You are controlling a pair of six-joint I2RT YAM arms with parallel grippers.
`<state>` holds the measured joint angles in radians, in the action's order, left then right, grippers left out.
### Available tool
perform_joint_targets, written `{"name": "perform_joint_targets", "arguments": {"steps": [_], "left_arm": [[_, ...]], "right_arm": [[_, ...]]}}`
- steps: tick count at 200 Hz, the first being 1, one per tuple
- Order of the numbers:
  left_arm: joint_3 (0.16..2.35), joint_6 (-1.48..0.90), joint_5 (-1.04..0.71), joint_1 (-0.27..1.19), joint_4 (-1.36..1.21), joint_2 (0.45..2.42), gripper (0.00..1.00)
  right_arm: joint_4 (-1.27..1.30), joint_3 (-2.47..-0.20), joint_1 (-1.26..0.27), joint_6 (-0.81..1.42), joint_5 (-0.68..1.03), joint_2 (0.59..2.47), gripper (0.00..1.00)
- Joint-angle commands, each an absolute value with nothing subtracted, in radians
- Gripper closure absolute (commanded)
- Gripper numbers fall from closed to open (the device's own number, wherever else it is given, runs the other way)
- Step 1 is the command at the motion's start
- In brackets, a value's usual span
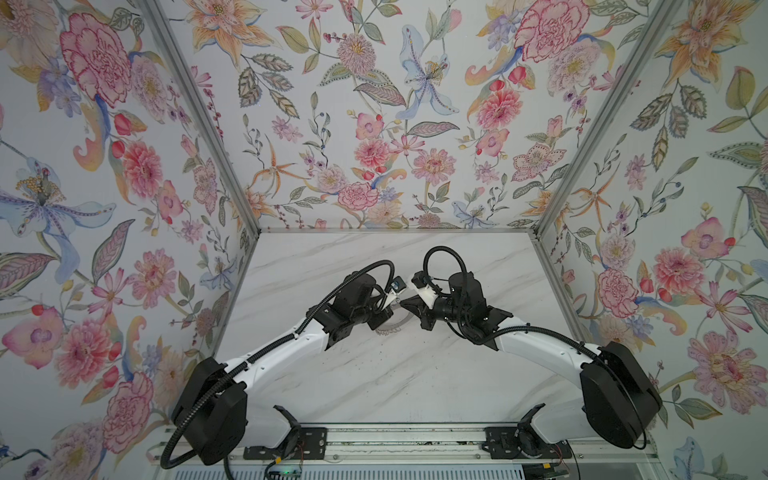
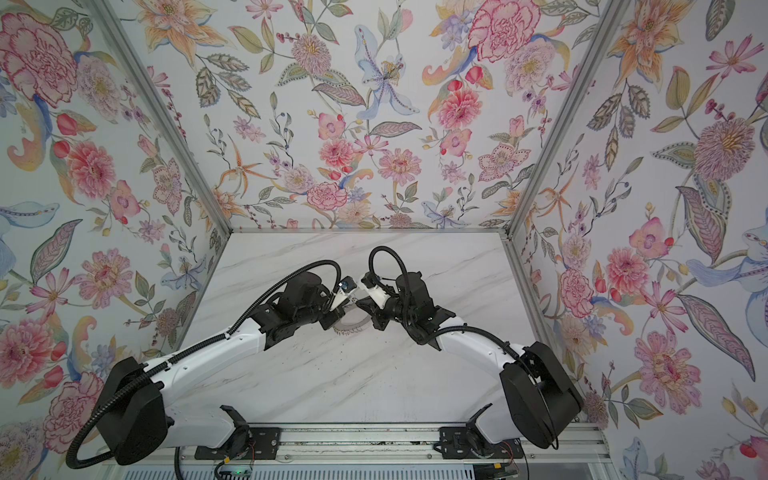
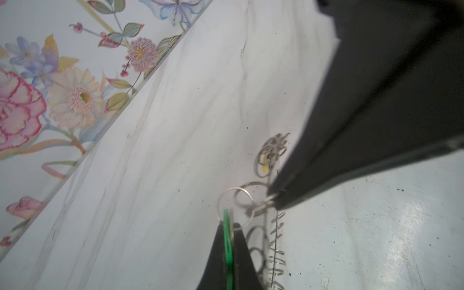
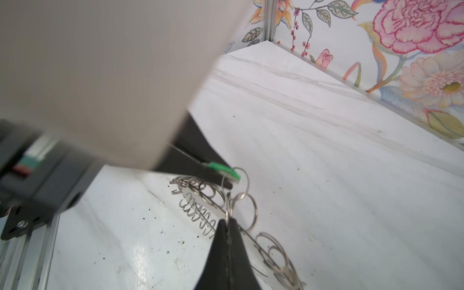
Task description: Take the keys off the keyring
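Note:
The keyring (image 1: 392, 329) (image 2: 353, 326), a grey disc fringed with wire loops, sits mid-table between the two arms and is mostly hidden under them in both top views. My left gripper (image 3: 229, 224) is shut on the green tag (image 3: 227, 217) of one key; a thin ring runs through that tag. My right gripper (image 4: 228, 220) is shut on a wire loop (image 4: 228, 207) at the keyring's (image 4: 200, 213) rim, tip to tip with the left gripper (image 4: 232, 177). The yellow tag (image 3: 264, 165) shows among loops farther along the rim, behind the right gripper (image 3: 272, 198).
The white marble table (image 1: 374, 374) is walled by floral panels on three sides. An aluminium rail (image 1: 395, 436) with both arm bases runs along the front edge. Both arms bend inward and meet above the table's middle.

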<state>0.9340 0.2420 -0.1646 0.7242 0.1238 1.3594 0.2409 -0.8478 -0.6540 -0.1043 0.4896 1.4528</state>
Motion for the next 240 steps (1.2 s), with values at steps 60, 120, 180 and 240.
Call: {"name": "perform_joint_targets", "arguments": {"steps": [60,120,180,240], "left_arm": [[0.951,0.409,-0.295,0.868,0.084,1.338,1.0],[0.87,0.322,-0.399,0.729,0.004,1.3,1.0],[0.804,0.258,-0.5,0.635,-0.073,1.27,1.0],[0.827,0.276,-0.529,0.631,-0.046,1.282,1.0]], "right_arm": [[0.225,-0.892,-0.602,0.046,0.624,1.531,1.0],[0.26,-0.823,-0.568,0.066,0.584,1.467,1.0],[0.319,-0.754,-0.535,0.096,0.586,1.407,1.0],[0.345,-0.748,-0.586,0.033,0.681,1.427,0.76]]}}
